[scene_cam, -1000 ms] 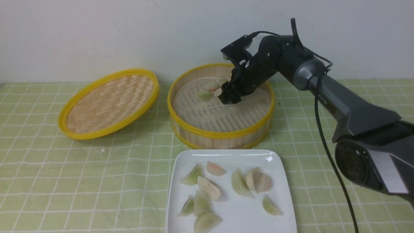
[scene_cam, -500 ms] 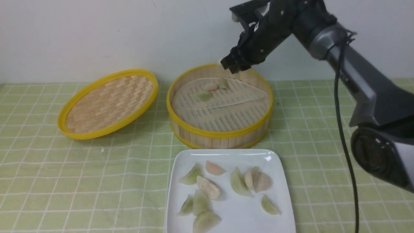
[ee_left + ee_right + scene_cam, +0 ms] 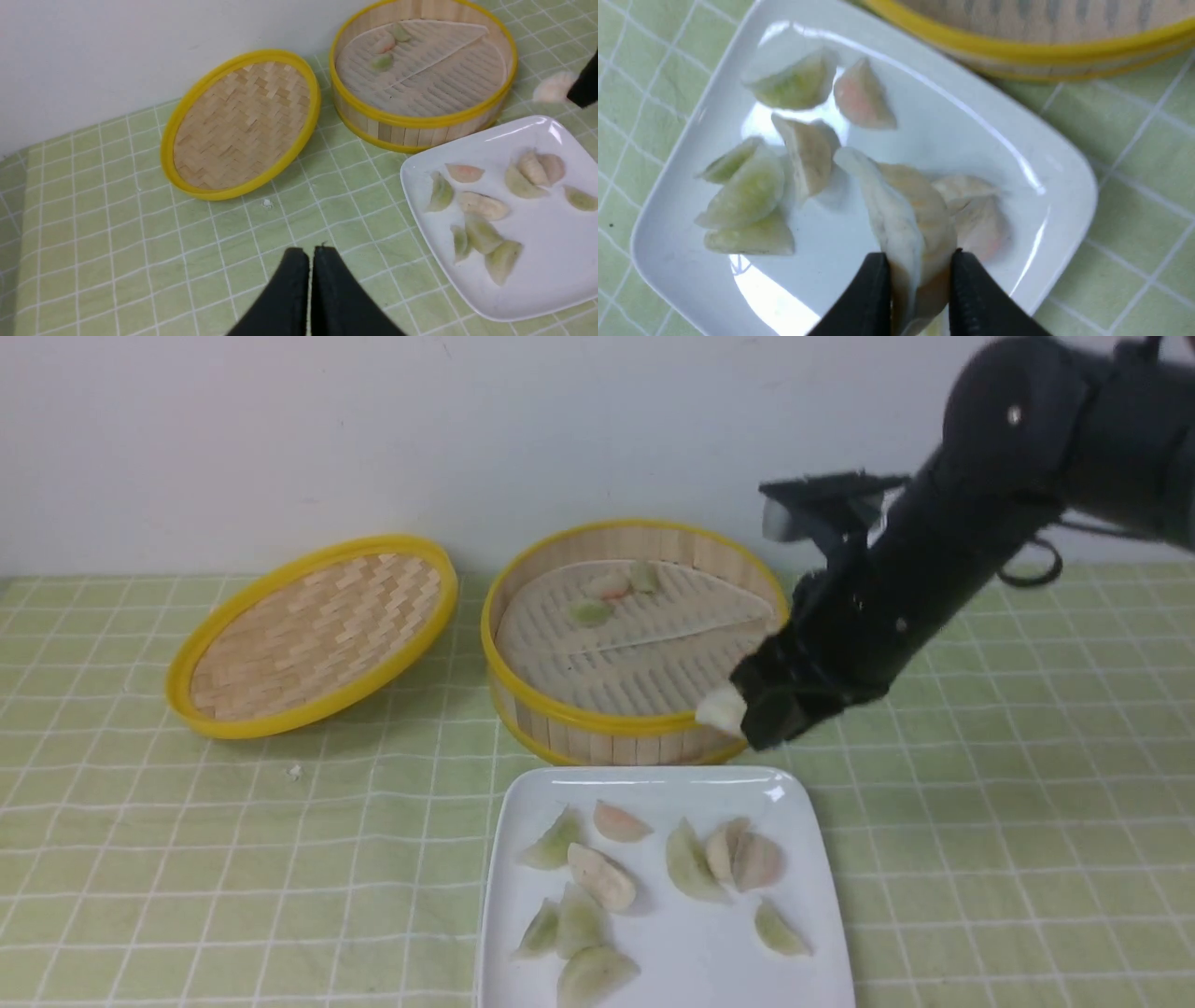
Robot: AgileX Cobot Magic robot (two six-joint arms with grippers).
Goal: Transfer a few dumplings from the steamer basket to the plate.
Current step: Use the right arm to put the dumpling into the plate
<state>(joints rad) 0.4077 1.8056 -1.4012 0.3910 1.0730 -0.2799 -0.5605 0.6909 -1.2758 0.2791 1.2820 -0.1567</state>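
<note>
Obs., nearest first, all places taken from the steamer basket.

Left gripper (image 3: pixel 309 254): black fingers are pressing flat together, pinching nothing, hanging over the green white-checked tablecloth (image 3: pixel 187 849) well to the near left of the basket.

Glossy white rounded-square plate (image 3: pixel 709 961) is sitting just on the near side of the basket, close but apart. Ten crescent dumplings (image 3: pixel 602 877) by my count are lying on it, green, whitish and pinkish, some touching one another.

Right gripper (image 3: pixel 742 714): the jaws are pinching one whitish dumpling with a pink tinge (image 3: pixel 721 709) by its middle. One end is sticking out past the fingertips (image 3: pixel 878 270). The pair is hanging in the air at the basket's near right rim. In the right wrist view the held dumpling (image 3: pixel 906 219) is showing against the plate, above two pale ones lying there. I cannot tell how high above.

Round bamboo steamer basket with slatted wall and yellow rims (image 3: pixel 635 742): a pale perforated liner sheet (image 3: pixel 644 663) is lying inside. Three dumplings (image 3: pixel 590 611) are sitting together toward its far side, well apart from the right gripper.

Shallow woven bamboo lid with yellow rim (image 3: pixel 313 635) is lying left of the basket, near it. A small white crumb (image 3: pixel 296 771) is lying on the cloth near-left of the basket.
</note>
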